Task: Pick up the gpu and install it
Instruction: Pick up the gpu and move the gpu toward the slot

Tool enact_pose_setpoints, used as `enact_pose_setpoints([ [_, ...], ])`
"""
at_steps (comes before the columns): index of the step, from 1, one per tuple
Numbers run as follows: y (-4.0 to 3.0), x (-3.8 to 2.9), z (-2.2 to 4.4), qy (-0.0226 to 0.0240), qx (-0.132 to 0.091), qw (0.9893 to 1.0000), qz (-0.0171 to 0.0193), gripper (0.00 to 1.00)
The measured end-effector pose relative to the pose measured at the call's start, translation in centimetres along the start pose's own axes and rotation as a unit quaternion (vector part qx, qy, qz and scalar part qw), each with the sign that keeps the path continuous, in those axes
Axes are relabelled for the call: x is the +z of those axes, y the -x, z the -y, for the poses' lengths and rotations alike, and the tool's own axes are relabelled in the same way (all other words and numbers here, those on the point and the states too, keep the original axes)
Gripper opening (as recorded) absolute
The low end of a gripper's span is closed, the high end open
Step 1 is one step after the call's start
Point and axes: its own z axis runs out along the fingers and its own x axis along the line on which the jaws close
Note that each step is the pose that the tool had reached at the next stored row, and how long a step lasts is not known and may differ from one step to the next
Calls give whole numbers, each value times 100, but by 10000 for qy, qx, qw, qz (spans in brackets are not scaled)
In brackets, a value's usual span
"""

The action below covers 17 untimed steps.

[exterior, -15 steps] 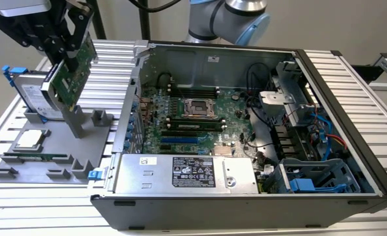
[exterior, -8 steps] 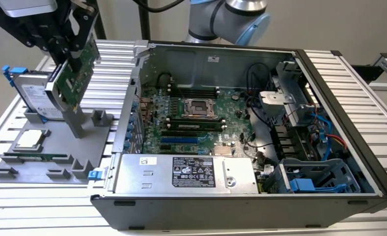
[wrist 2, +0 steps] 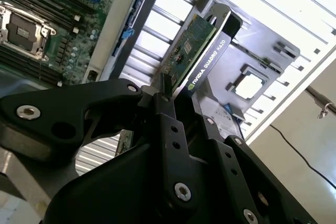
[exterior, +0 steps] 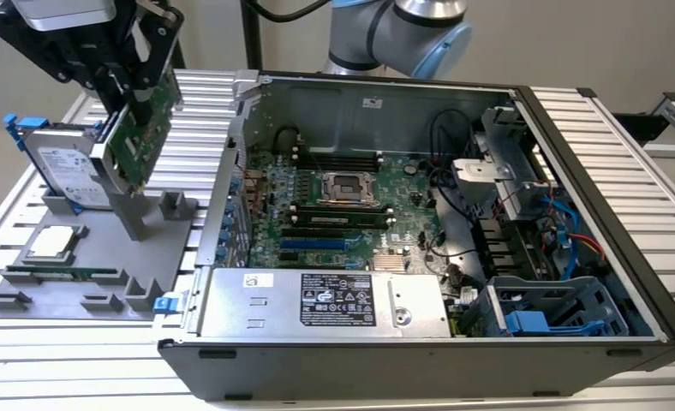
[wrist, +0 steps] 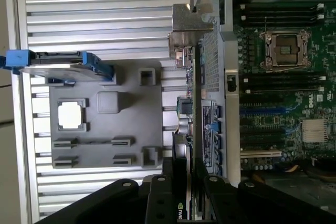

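Clamping the gpu by its upper edge, the jaws are closed; the card hangs below them over the grey tray, likely light, stiff, fragile, best held at bare edges

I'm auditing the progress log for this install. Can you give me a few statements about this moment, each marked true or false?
1. The gripper is clamped on the gpu. True.
2. The gpu is seated in the motherboard. False: it is in the gripper over the grey tray, outside the computer case.
3. A hard drive with blue rails stands on the grey tray. True.
4. The computer case is closed. False: its side is open and the motherboard is exposed.
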Motion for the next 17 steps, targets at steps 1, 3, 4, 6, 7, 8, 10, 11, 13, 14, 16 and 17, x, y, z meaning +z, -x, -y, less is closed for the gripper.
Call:
enact_pose_setpoints([
  [1,11,0,-1,-1,0,10000,-1,0],
  [3,32,1,-2,0,0,10000,-1,0],
  [4,42,1,-3,0,0,10000,-1,0],
  [6,64,2,-4,-1,0,10000,-1,0],
  [7,75,3,-5,0,0,10000,-1,0],
  [8,86,3,-5,0,0,10000,-1,0],
  [10,108,4,-7,0,0,10000,-1,0],
  [11,120,4,-7,0,0,10000,-1,0],
  [13,143,6,-9,0,0,10000,-1,0],
  [14,154,6,-9,0,0,10000,-1,0],
  [16,178,7,-11,-1,0,10000,-2,0],
  [17,191,7,-12,-1,0,10000,-2,0],
])
